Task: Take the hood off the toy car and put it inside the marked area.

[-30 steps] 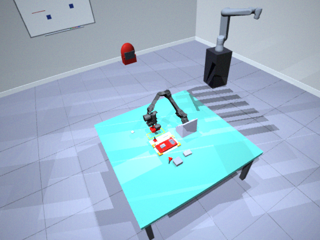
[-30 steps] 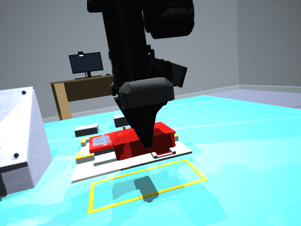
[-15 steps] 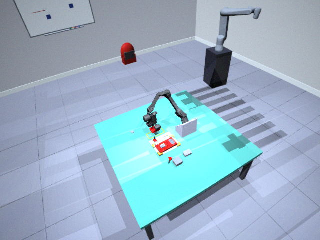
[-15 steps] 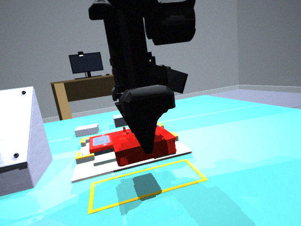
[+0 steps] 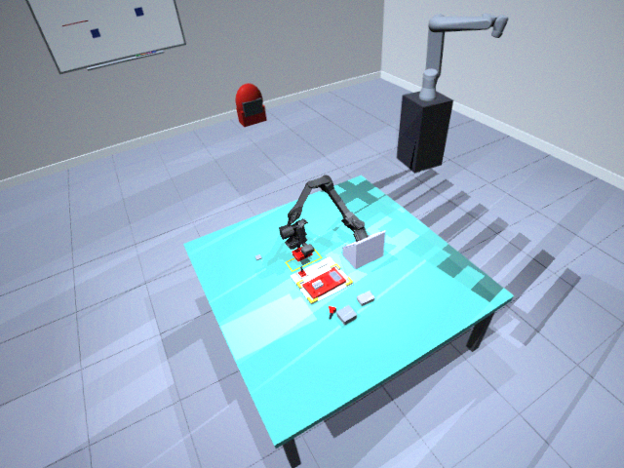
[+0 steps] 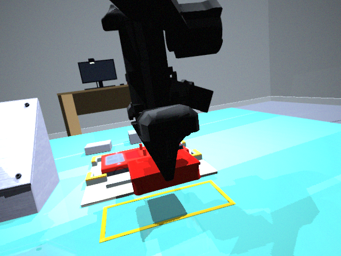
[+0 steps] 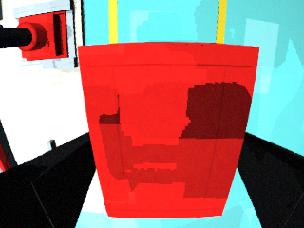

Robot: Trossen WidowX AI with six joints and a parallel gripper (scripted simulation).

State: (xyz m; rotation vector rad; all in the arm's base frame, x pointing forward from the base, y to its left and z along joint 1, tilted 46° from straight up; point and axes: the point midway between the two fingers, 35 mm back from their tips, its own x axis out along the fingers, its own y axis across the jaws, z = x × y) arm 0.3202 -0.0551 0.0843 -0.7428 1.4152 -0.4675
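My claw [image 5: 302,251] [image 6: 165,172] [image 7: 166,139] is clamped on the red car hood [image 5: 299,254] [image 6: 188,171] [image 7: 152,95], one finger along each side, holding it clear of the table [image 5: 372,347] [image 6: 275,154] [image 7: 277,116]. In my wrist view, the yellow outline [image 5: 289,266] [image 6: 103,224] [image 7: 113,21] runs out past the hood at 12 o'clock, and a red mount with a black post [image 5: 302,273] [image 7: 40,38] sits at 10 o'clock.

Seen from the top, counting from my claw, the toy car [image 5: 328,281] [image 6: 132,154] lies at 5 o'clock on its white board [image 5: 326,263] [image 6: 96,197] [image 7: 47,100]. Farther along 5 o'clock is a grey block [image 5: 346,314]; another [image 5: 366,297] [image 6: 98,147] is at 4. The slanted panel [image 5: 368,251] [image 6: 16,140] stands at 3, and a small pale block [image 5: 258,257] lies at 9.
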